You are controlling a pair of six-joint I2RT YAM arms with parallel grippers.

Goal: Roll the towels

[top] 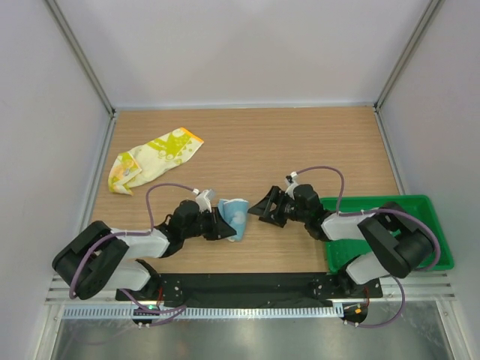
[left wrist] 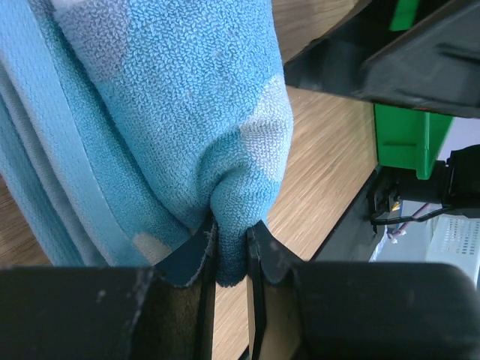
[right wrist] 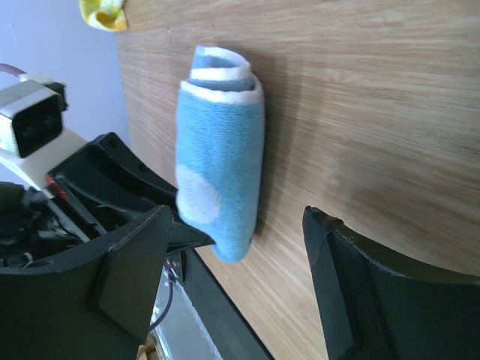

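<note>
The light blue polka-dot towel (top: pixel 235 216) lies on the wooden table (top: pixel 300 142) as a roll. The right wrist view shows the spiral of its layers at the end that faces away from the arm bases. Every place below is given from this blue roll.

The left gripper (top: pixel 225 225) is at the roll's left side, at the end nearer the bases. In the left wrist view its two fingers (left wrist: pixel 262 251) are pressed together on a fold of the blue terry cloth (left wrist: pixel 172 112), and the pinched cloth bulges out above the fingertips. The rest of the roll rises past the fingers and fills most of that view.

The right gripper (top: pixel 257 209) is just to the right of the roll, and its tips point at it. In the right wrist view its fingers are spread wide apart. One finger (right wrist: pixel 131 277) is near the roll's pinched end and the other (right wrist: pixel 360 300) is out over bare wood. Neither touches the cloth (right wrist: pixel 220 157).

The pale yellow towel (top: pixel 154 159), with lime-green and orange patches, lies loose and unrolled well away from the roll, to its far left near the side wall. Only a corner of it (right wrist: pixel 105 13) shows in the right wrist view.

The green plastic tray (top: pixel 439 247) sits well to the right of the roll at the near edge, and part of it is under the right arm.
</note>
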